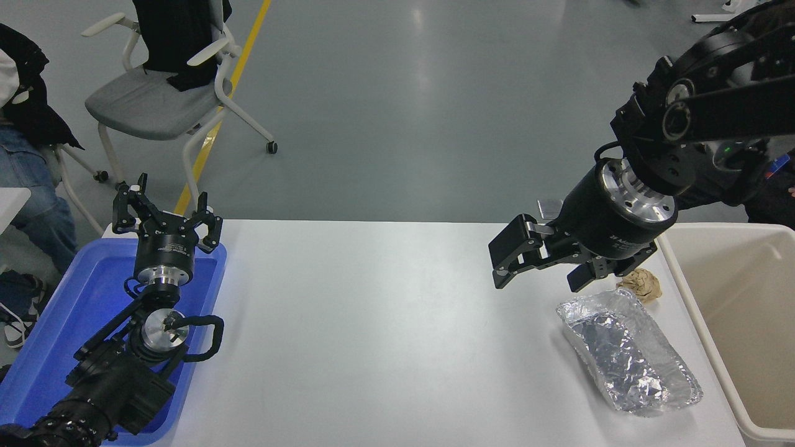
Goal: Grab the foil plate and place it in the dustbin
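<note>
Parked low left over the blue tray [37, 347], the left gripper [166, 218] is sitting open. The right gripper [539, 264] is hanging wide, empty, above the foil plate [627, 354] beside the dustbin [695, 298]; pinching its raised rim gently should work best.

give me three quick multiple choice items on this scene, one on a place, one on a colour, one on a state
1. Where does the foil plate lie?
A. inside the dustbin
B. on the table beside the dustbin
C. in the blue tray

2. What colour is the tray under the left end effector?
A. blue
B. red
C. green

3. What is the right end effector doing?
A. clamping the plate
B. open, above the table near the plate
C. holding the paper ball

Answers:
1 B, the plate rests on the white table left of the dustbin.
2 A, its walls are blue.
3 B, fingers spread, nothing between them; the paper ball lies free.
</note>
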Robot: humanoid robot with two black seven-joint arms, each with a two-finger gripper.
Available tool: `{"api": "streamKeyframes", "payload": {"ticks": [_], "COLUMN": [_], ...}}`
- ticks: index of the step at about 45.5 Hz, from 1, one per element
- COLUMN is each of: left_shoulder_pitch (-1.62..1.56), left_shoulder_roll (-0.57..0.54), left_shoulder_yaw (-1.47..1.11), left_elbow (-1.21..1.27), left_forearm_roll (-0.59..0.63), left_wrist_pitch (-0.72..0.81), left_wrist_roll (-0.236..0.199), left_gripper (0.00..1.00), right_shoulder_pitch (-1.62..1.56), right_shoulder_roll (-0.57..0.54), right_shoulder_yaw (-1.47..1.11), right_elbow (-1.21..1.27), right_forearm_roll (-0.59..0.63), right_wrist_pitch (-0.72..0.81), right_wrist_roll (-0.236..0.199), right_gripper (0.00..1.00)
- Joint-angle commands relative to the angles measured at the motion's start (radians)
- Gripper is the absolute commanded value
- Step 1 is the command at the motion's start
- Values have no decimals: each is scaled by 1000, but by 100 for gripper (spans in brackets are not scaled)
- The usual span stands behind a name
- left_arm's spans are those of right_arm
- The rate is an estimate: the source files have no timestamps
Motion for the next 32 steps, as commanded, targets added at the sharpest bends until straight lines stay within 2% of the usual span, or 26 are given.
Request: {"api": "streamKeyframes", "payload": {"ticks": [1,19,24,32], "left_shoulder_pitch": [0,0,0,0], "left_shoulder_roll": [0,0,0,0], "left_shoulder_yaw": [-1,-1,-1,-1], "left_elbow": [0,0,0,0], "left_forearm_roll": [0,0,0,-2], "left_wrist_pitch": [0,0,0,0], "left_wrist_roll": [0,0,-2,-2], "left_gripper": [99,99,99,99], "right_shoulder_pitch": [-26,-112,-134,-209], "right_shoulder_roll": [32,24,-7,-152], "right_shoulder_yaw": [3,-3,-24,-75], "right_elbow": [-8,-62,-62,-80], "right_forearm_roll": [-5,-32,-146,-339], "right_wrist_pitch": [-23,-71,-78,-131], "right_wrist_roll": [0,0,1,1], "right_gripper": [100,100,100,100]}}
